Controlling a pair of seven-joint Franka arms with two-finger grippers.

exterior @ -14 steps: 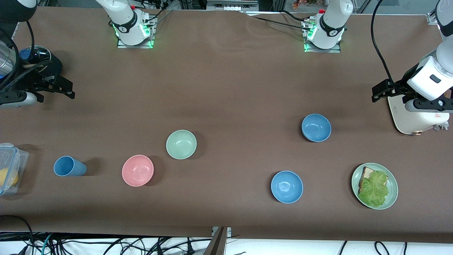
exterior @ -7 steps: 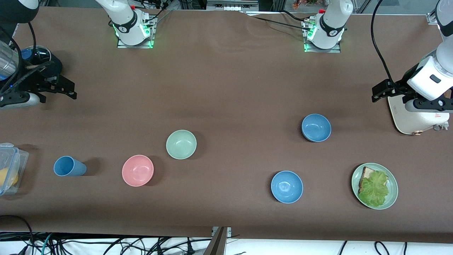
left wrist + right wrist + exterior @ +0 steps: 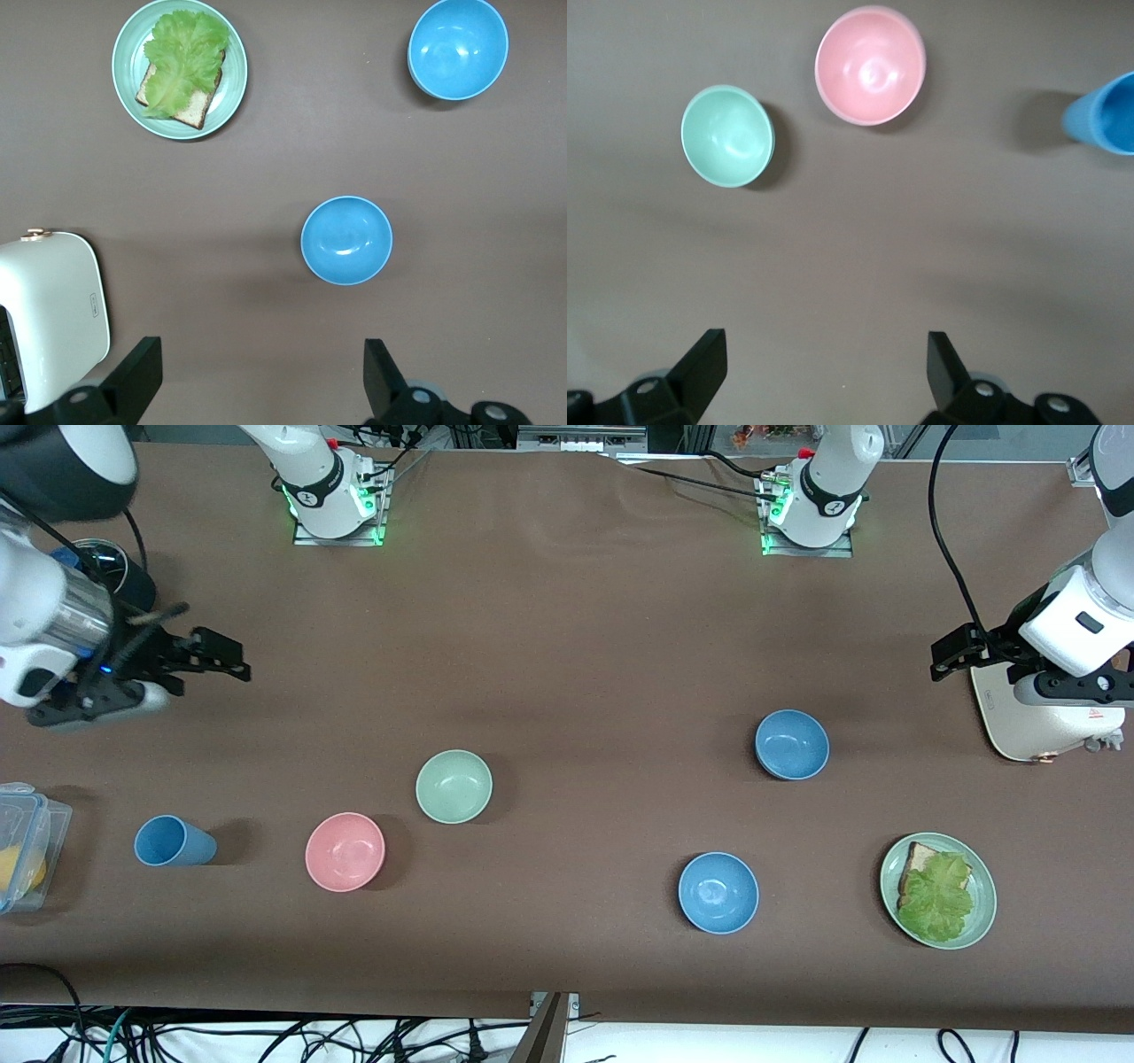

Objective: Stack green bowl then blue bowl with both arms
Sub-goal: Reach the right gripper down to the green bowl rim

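The pale green bowl sits upright and empty on the brown table, beside the pink bowl; it also shows in the right wrist view. The dull blue bowl sits toward the left arm's end and shows in the left wrist view. My right gripper is open and empty over bare table at the right arm's end, well apart from the green bowl. My left gripper is open and empty over bare table beside the toaster. The left arm waits.
A brighter blue bowl and a green plate with bread and lettuce lie near the front edge. A white toaster stands under the left arm. A blue cup, a clear container and a black round object are at the right arm's end.
My right arm has swung in over the table toward the middle, its gripper still open. The left arm and all bowls have not moved.
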